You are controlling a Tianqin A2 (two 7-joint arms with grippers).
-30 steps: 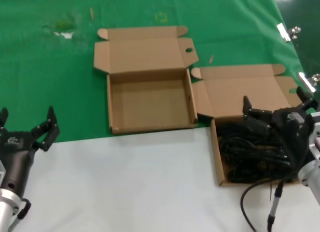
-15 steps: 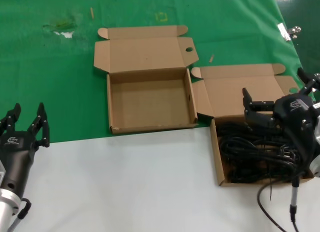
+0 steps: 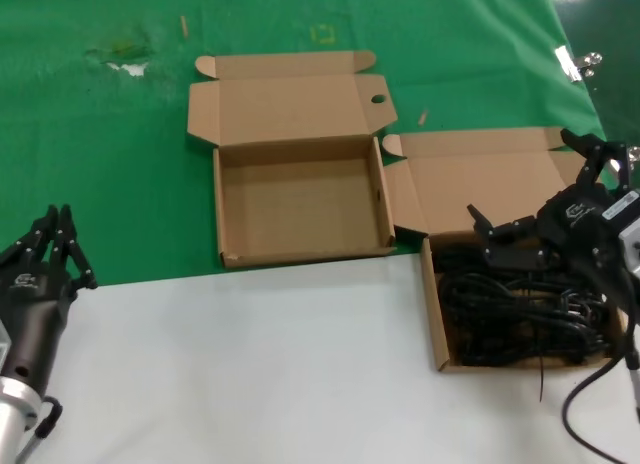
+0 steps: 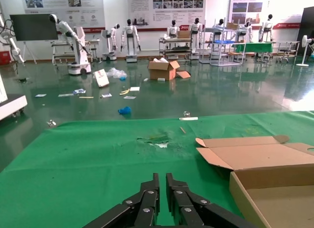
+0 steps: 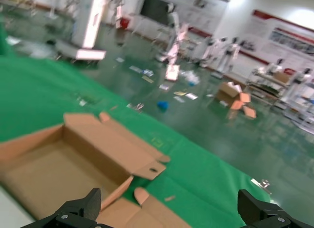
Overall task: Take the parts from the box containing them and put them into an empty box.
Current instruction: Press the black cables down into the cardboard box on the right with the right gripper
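Cables: black rubber-coated cable bundles [image 3: 520, 319] are piled in the right-hand shallow brown cardboard mailer box [image 3: 432, 314] — long axes mostly left-right across the box, strands overlapping; which ends are plugs cannot be told.
Empty box: the matching brown cardboard mailer box [image 3: 300, 199] is seen just left of the full one, lid folded back, round hole at the lid's right edge; it lies on the green cloth [image 3: 100, 134], front edge at the white tabletop [image 3: 250, 364].
Right gripper: black right gripper [image 3: 545, 189] is held over the far part of the cable box, fingers spread wide, nothing gripped.
Left gripper: black left gripper [image 3: 58, 246] is parked at the near left, fingers [image 4: 149, 193] nearly closed.
Change: since 0.5 s ago the right gripper has risen and turned; the left gripper's fingers have been nearly closed — cables unmoved.
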